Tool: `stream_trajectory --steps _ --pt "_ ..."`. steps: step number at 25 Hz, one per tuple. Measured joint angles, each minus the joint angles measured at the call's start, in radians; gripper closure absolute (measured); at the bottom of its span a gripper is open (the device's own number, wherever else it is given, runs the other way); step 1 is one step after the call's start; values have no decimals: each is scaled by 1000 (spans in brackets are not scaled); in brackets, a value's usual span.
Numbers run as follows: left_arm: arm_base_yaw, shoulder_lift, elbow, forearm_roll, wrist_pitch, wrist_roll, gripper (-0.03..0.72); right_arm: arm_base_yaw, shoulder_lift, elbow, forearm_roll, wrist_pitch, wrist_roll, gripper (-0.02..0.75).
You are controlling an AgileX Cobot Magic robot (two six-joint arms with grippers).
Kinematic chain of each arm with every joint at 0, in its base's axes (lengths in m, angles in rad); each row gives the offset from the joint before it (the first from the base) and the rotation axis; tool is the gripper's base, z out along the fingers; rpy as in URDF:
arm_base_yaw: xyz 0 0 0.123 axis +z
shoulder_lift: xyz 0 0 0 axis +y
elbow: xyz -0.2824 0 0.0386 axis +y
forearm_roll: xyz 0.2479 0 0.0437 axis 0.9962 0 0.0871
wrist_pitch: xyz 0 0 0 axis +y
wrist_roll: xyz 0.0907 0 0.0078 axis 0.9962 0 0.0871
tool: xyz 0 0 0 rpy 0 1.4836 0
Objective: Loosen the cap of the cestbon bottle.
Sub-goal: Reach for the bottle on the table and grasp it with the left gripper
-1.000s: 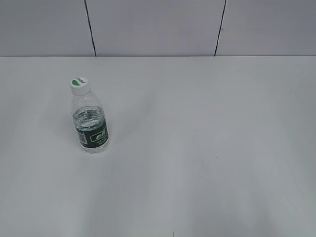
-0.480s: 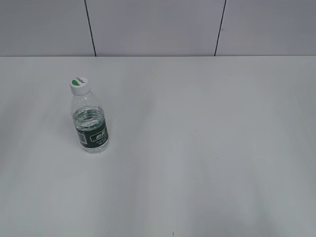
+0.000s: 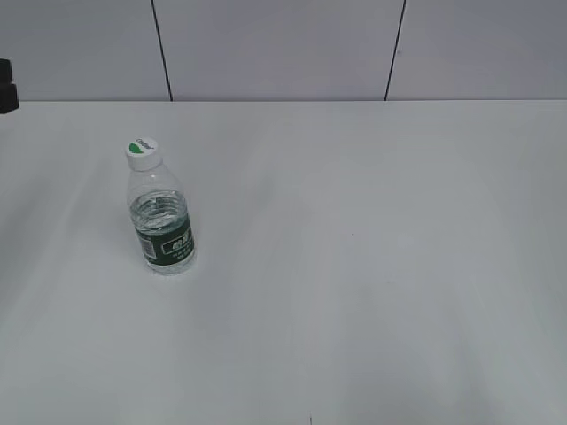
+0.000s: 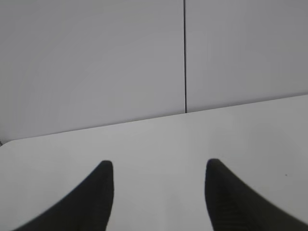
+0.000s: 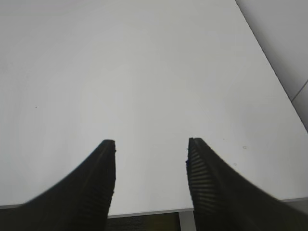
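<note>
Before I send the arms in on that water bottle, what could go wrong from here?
1. The cestbon bottle stands upright, unsupported and narrow on the bare table; a sideways nudge could likely tip it.
2. The cap is much narrower than the body, so an off-centre grasp might slip.
3. Neither wrist view shows the bottle; the left end effector and right end effector are both open and empty, so the approach relies on the exterior view.

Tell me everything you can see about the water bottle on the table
The cestbon bottle is a small clear plastic bottle standing upright on the white table, left of the middle in the exterior view. A dark green label band wraps its lower body, and water shows inside. Its white cap with a green mark is still on top. Only the table touches it; no gripper is near, and neither wrist view shows it.
</note>
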Motion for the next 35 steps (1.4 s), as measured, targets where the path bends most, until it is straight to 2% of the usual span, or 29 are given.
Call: stream_trajectory --steps 4,12,14,18,25,29,35 --pt "52 136 0 27 -141 0 305 0 0 0 0 0 0 365" --pt "233 378 -11 188 -422 -79 305 0 0 0 -2 0 0 365" --pt "287 438 -39 297 -449 -139 305 0 0 0 -2 0 0 365" --pt "350 541 -109 548 -537 -281 305 0 0 0 -2 0 0 365" --pt "394 602 -160 814 -591 -413 305 0 0 0 -2 0 0 365" --pt "396 605 -147 846 -579 -423 305 0 0 0 -2 0 0 365" --pt "400 605 -144 832 -572 -424 305 0 0 0 -2 0 0 365"
